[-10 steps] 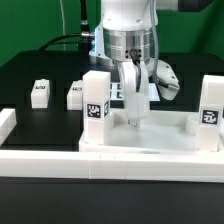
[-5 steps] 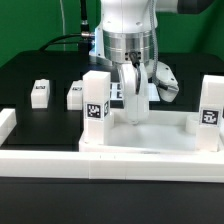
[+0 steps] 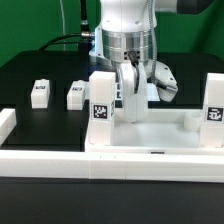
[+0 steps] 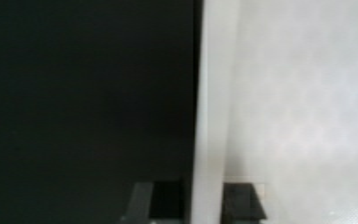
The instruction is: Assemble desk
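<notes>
Robot jaws pinching the desk panel's (image 3: 165, 128) raised rim.
I am clamping the white panel, lying along the black tabletop's (image 3: 30, 70) near edge with two upright legs (image 3: 100, 102) on it; next, I judge, I am repositioning it gently, then fetching the loose legs (image 3: 40, 92).

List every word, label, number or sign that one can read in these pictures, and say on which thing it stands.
Readable words, numbers or brands: none in either view.
Upright leg at the exterior view's left: black-and-white square tag, a pattern, no letters.
Upright leg at the exterior view's right: same kind of tag.
Loose legs: small tags, too blurred to make out.
Wrist view: no marking.
</notes>
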Robot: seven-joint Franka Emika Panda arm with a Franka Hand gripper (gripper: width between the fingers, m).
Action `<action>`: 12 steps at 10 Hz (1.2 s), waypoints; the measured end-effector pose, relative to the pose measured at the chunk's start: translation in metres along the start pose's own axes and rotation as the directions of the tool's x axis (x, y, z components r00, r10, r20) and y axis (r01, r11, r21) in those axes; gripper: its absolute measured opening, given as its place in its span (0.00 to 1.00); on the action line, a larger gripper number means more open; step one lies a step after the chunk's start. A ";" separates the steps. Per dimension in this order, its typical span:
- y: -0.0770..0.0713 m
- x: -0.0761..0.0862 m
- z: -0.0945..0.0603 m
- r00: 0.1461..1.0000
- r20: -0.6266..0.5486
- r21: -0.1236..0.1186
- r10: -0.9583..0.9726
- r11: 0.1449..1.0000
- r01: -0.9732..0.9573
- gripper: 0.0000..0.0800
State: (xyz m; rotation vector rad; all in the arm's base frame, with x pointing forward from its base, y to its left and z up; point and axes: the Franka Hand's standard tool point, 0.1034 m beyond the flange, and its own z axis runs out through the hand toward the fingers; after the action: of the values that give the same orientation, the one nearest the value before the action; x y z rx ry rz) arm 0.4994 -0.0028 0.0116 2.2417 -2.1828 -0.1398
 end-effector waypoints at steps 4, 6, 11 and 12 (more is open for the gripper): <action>0.000 0.006 -0.003 0.997 -0.002 0.002 -0.072 0.997 0.072 0.10; 0.006 0.020 -0.004 0.989 -0.009 -0.001 -0.151 0.989 0.151 0.10; 0.015 0.035 -0.002 0.961 -0.020 -0.008 -0.277 0.961 0.277 0.10; 0.014 0.037 -0.002 0.932 -0.021 -0.009 -0.361 0.933 0.361 0.10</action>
State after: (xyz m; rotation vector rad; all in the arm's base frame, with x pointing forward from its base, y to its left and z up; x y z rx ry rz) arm 0.4861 -0.0399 0.0126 2.6037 -1.7326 -0.1205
